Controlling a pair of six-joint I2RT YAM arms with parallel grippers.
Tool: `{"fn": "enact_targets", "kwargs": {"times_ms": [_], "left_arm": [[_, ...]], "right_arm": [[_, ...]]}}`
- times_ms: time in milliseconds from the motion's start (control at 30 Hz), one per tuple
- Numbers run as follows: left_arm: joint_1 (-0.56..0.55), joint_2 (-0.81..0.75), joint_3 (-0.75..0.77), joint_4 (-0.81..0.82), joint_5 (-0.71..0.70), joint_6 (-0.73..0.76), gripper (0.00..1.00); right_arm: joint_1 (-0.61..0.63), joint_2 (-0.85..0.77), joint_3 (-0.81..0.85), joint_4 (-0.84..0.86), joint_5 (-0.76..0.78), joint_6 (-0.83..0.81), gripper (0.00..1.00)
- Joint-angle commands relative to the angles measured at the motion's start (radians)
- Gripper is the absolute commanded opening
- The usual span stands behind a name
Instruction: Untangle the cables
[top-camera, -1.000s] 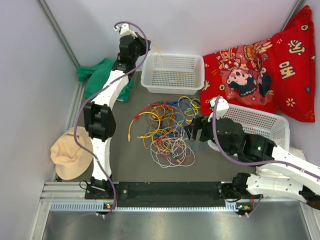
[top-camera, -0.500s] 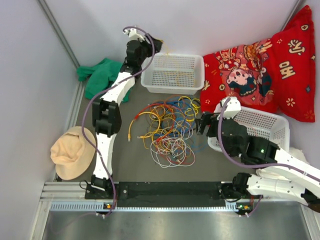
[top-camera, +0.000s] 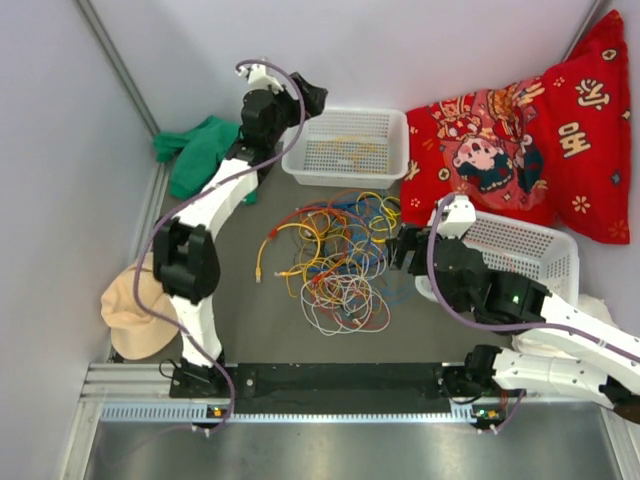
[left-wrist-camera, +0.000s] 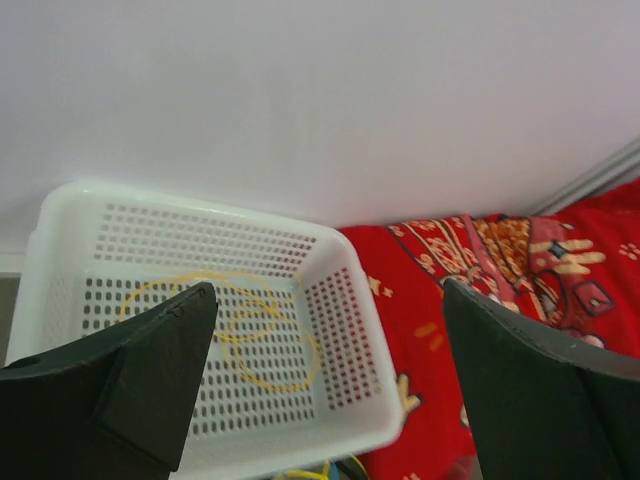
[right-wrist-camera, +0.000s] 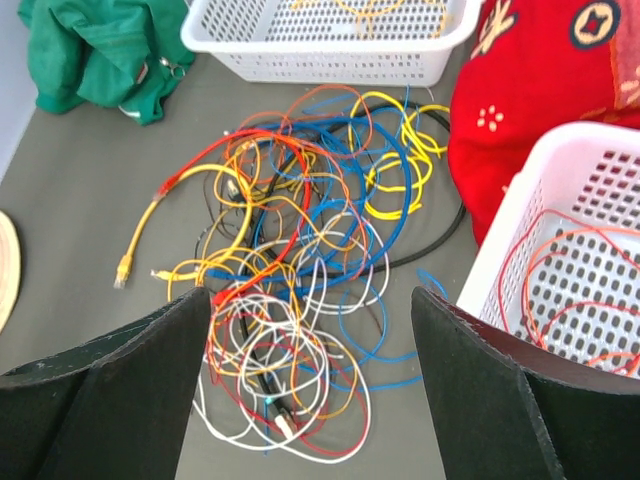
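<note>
Cables (top-camera: 335, 265) lie tangled; left tool (left-wrist-camera: 325, 290) reaches far, wide above white basket (left-wrist-camera: 340, 330), right tool (right-wrist-camera: 312, 295) hovers wide at their edge.

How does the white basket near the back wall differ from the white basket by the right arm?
Contents: the far basket holds a thin yellow cable; the right basket holds a red-orange cable.
Place: the far basket stands by the back wall; the right basket lies nearer, partly under the right arm.
Pose: the far basket sits nearly square to the wall; the right basket is turned at an angle.
Both are white, perforated, rectangular.
</note>
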Motion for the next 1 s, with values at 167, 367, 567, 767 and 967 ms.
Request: {"fn": "enact_targets", "kwargs": {"times_ms": [167, 367, 567, 767, 967], "left_arm": [[-0.288, -0.492, -0.505, -0.146, -0.376, 0.115, 0.99], [-0.288, -0.667, -0.756, -0.328, -0.300, 0.008, 0.99], [-0.287, -0.718, -0.893, -0.387, -0.189, -0.014, 0.99], [-0.288, -0.707, -0.960, -0.390, -0.140, -0.023, 0.99], [-0.319, -0.597, -0.958, -0.358, -0.003, -0.052, 0.99]], "right_arm": [[-0.012, -0.017, -0.022, -0.026, -0.038, 0.058, 0.81], [-0.012, -0.003, -0.052, -0.017, -0.087, 0.137, 0.80], [-0.012, 0.022, -0.094, -0.016, -0.153, 0.177, 0.79], [-0.012, 0.121, -0.117, -0.072, -0.192, 0.219, 0.79], [-0.012, 0.156, -0.125, -0.044, -0.215, 0.256, 0.79]]}}
